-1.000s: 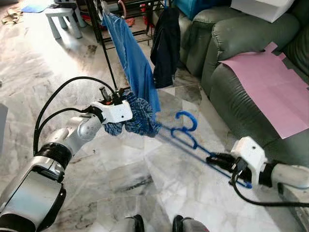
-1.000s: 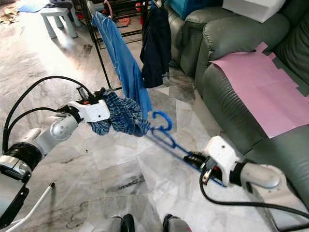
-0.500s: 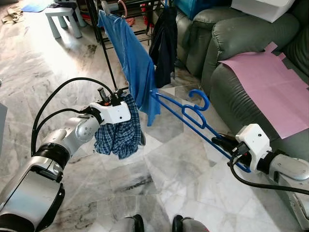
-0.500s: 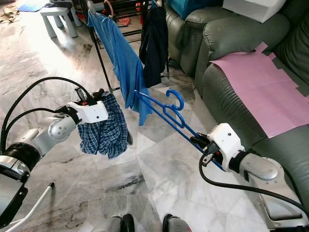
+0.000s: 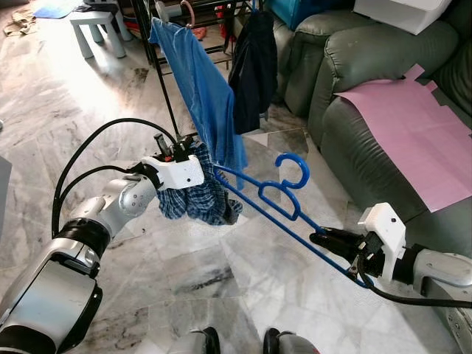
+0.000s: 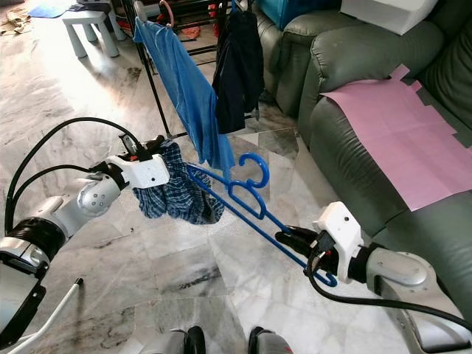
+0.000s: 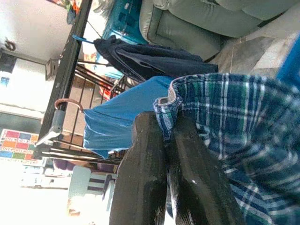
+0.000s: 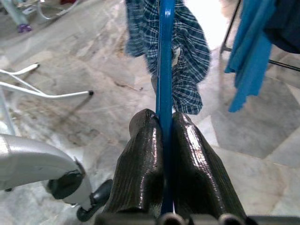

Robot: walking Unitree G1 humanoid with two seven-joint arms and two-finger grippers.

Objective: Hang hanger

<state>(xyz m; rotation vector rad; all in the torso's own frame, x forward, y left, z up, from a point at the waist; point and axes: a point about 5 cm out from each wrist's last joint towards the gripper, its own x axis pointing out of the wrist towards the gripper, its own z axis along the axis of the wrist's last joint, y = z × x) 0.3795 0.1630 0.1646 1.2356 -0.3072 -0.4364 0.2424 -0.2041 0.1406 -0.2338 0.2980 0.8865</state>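
Note:
A blue plastic hanger (image 5: 276, 203) slants across the middle above the marble floor, hook up. My right gripper (image 5: 324, 237) is shut on its upper arm, and the right wrist view shows both fingers (image 8: 140, 159) pinching the blue bar (image 8: 165, 56). The hanger's far end reaches the bunched blue plaid shorts (image 5: 195, 195). My left gripper (image 5: 181, 147) is shut on the shorts. In the left wrist view its fingers (image 7: 145, 168) clamp the waistband (image 7: 165, 101).
Behind stands a black drying rack (image 5: 158, 51) carrying a blue garment (image 5: 206, 96) and a dark one (image 5: 254, 66). A green sofa (image 5: 346, 66) with a pink sheet (image 5: 413, 125) fills the right. A white stool (image 5: 96, 29) stands at the far left.
Half a second ago the hanger was raised toward the rack and the shorts hung loose. Now my right gripper has turned, and the hanger's far end is back at the bunched shorts.

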